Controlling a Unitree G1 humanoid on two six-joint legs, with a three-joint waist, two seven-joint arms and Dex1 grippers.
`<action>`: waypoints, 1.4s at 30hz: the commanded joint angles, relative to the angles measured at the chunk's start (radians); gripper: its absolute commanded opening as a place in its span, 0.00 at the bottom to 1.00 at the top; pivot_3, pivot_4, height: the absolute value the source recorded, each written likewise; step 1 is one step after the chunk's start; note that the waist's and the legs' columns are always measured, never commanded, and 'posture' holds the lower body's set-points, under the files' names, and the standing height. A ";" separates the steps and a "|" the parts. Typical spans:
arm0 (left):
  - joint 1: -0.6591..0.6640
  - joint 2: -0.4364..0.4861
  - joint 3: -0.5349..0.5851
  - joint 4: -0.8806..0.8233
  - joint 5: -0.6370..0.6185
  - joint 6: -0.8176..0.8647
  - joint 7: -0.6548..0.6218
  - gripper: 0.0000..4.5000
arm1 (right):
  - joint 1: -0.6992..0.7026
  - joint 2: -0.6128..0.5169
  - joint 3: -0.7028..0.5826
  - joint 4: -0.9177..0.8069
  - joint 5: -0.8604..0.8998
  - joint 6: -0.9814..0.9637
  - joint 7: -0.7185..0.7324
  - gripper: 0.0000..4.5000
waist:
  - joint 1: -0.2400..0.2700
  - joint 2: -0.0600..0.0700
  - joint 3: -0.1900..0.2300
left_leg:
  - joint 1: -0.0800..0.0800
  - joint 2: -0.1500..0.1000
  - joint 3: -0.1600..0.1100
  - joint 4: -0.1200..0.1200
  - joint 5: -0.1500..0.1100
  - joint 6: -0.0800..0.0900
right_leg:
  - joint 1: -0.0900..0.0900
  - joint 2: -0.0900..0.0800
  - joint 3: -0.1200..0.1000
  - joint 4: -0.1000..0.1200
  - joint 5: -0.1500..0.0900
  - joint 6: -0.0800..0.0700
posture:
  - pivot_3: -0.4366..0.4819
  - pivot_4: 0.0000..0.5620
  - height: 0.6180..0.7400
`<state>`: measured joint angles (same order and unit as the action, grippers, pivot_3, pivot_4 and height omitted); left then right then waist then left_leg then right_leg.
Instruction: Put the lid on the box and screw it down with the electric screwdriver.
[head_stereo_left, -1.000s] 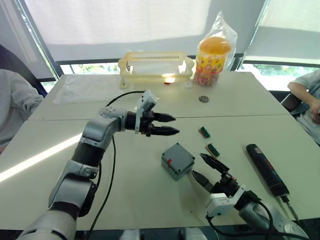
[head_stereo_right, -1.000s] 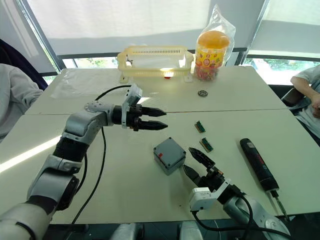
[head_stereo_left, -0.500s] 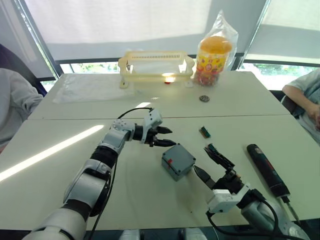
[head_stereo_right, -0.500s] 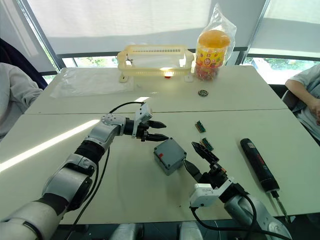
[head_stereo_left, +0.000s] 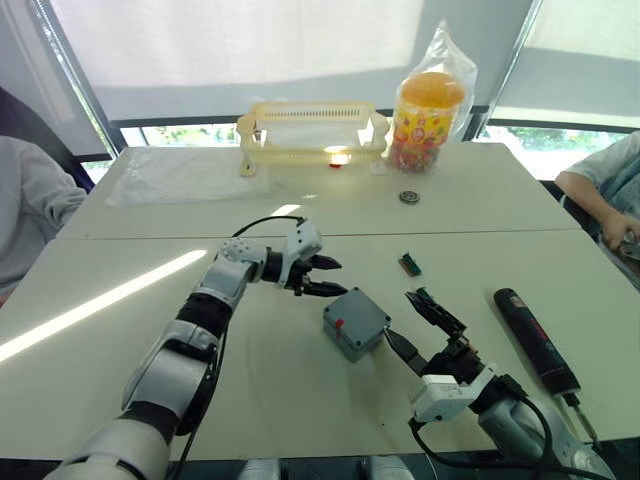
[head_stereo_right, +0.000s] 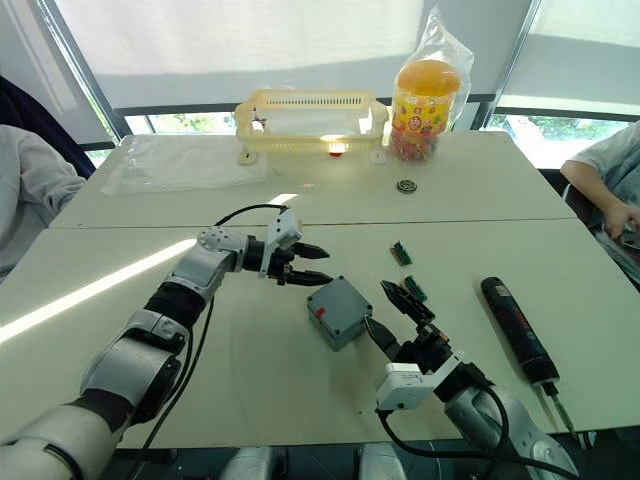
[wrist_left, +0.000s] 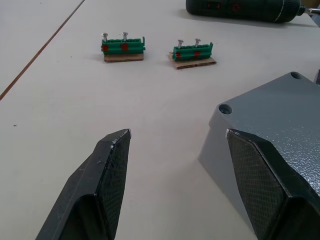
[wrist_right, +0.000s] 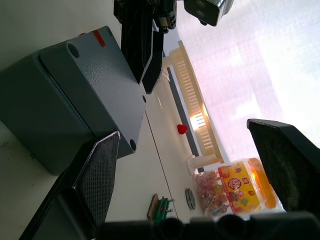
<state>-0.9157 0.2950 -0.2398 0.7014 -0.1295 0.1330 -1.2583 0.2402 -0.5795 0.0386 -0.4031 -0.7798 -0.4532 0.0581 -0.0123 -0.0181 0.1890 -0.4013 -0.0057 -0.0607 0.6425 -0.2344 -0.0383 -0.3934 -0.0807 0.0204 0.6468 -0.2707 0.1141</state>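
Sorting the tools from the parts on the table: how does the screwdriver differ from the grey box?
The screwdriver is black, long and cylindrical, lying flat; the box is grey and squarish with its lid on. The screwdriver lies apart at the robot's right, while the box sits between the open left gripper and open right gripper. Both rest on the table.

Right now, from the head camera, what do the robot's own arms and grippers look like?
Both arms are built of rounded silver-grey segments with black joints. The left gripper and the right gripper each have two black pointed fingers, whose inner pads carry a fine cross-hatched texture. A white block sits at each wrist, and a black cable loops from the left wrist along the arm.
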 joint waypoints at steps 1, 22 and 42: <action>0.005 -0.005 -0.001 -0.053 -0.002 0.007 -0.017 0.69 | -0.016 0.011 0.005 -0.033 0.010 -0.013 -0.003 0.99 | 0.000 0.000 0.000 | 0.000 0.000 0.000 0.000 0.000 0.000 | 0.000 0.000 0.000 0.000 0.000 0.000 | 0.48 0.27 1.00; 0.027 -0.033 -0.011 -0.074 0.020 -0.003 -0.005 0.69 | 0.009 0.021 -0.023 -0.034 -0.002 -0.005 -0.019 0.99 | 0.001 0.000 0.000 | 0.000 0.000 0.000 0.000 0.000 0.000 | 0.000 0.000 0.000 0.000 0.000 0.000 | 0.48 0.27 1.00; 0.040 -0.062 -0.011 -0.080 0.040 -0.018 0.042 0.69 | 0.017 0.025 -0.020 -0.038 -0.009 -0.016 -0.027 0.99 | 0.001 0.000 0.000 | 0.000 0.000 0.000 0.000 0.000 0.000 | 0.000 0.000 0.000 0.000 0.000 0.000 | 0.48 0.27 1.00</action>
<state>-0.8784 0.2571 -0.2395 0.6648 -0.0815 0.1280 -1.2038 0.2669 -0.5668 0.0263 -0.4031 -0.7921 -0.4640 0.0472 -0.0114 -0.0180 0.1889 -0.4013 -0.0057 -0.0607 0.6427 -0.2344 -0.0383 -0.3931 -0.0807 0.0202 0.6468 -0.2707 0.1141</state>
